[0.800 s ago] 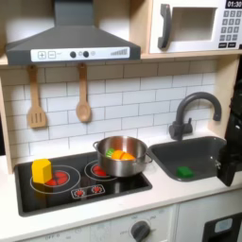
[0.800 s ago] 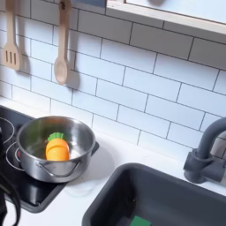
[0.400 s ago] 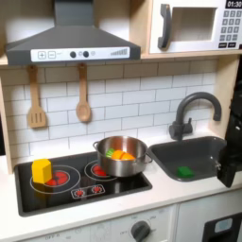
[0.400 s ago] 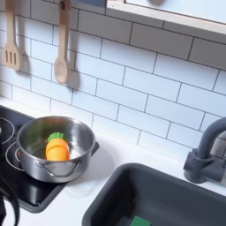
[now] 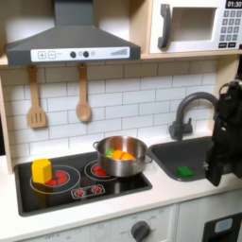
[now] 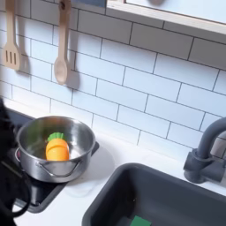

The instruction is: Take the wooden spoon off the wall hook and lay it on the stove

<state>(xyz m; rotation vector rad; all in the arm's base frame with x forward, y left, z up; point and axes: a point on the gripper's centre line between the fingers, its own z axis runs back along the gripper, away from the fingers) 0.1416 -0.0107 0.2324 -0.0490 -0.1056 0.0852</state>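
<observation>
White-tiled wall holds the wooden spoon (image 5: 83,100), well apart from the pincer (image 5: 216,174).

wooden spoon: the light-brown wooden spoon (image 5: 83,101) looks like smooth matt wood.
stove: the flat black toy stove (image 5: 66,194) has a glossy, plastic-looking top.
pot: the round silver metal pot (image 6: 55,131) shines, polished and reflective.
wall: white glazed tile wall (image 6: 150,84), smooth.
my arm: black arm (image 5: 225,132), matt finish.

The wooden spoon (image 5: 83,98) hangs bowl-down above the black stove (image 5: 57,189).
</observation>
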